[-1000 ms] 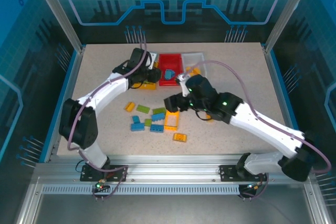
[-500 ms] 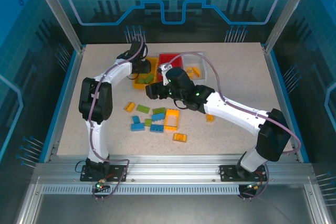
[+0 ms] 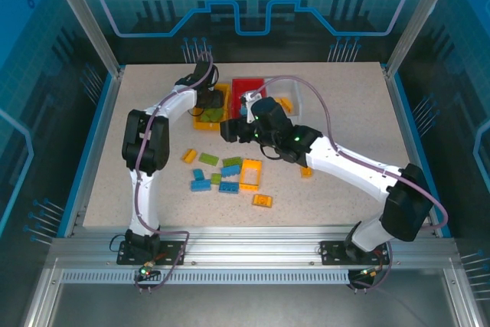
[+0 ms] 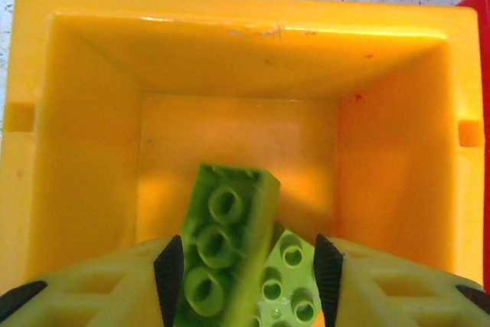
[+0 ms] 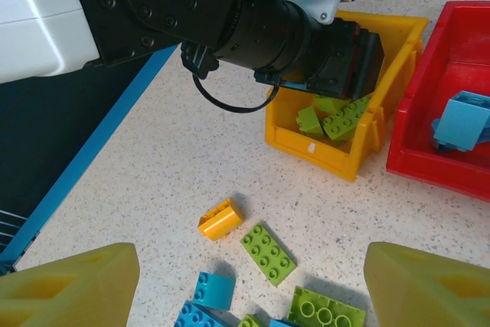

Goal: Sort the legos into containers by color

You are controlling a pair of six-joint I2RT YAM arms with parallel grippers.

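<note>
Legos [image 3: 249, 174] scattered on speckled table [image 3: 344, 97], blue-panelled enclosure [image 3: 46, 74], right gripper [image 5: 253, 289] spread empty, left gripper [image 4: 249, 277] grip unclear

Yellow bin [image 4: 76, 151] glossy smooth plastic; green brick [image 4: 222, 243] shiny plastic; tabletop [image 5: 153, 174] matt speckled.

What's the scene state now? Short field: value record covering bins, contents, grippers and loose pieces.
left gripper: over the yellow bin, jaws parted wider than the tilted green brick between them
right gripper: open, empty, above the loose legos
yellow bin contents: green bricks
red bin: blue brick inside
white bin: orange-yellow piece inside
loose legos: green, blue and orange-yellow, scattered on the table in front of the bins
</note>
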